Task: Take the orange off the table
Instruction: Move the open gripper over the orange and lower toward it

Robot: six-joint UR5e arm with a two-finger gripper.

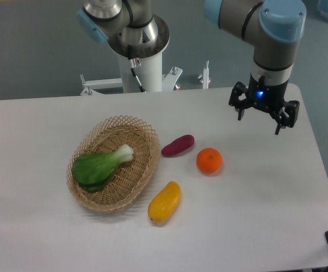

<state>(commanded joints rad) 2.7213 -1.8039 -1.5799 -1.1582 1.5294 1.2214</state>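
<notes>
On the table [265, 187] sits the round, bright orange [209, 160], apart from the spread, empty gripper [259, 115].

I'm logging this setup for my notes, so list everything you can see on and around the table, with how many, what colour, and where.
orange: one, bright orange, on the table right of centre, apart from the other items
sweet potato: one, purple, on the table just left of the orange, beside the basket
mango: one, yellow-orange, on the table in front of the basket's right edge
basket: one, tan wicker, oval, on the table left of centre
bok choy: one, green with a white stem, lying inside the basket
table: one, white, filling most of the view
robot base: one, silver and white, behind the table's far edge
gripper: one, black, jaws open, hanging above the table to the upper right of the orange, holding nothing
</notes>
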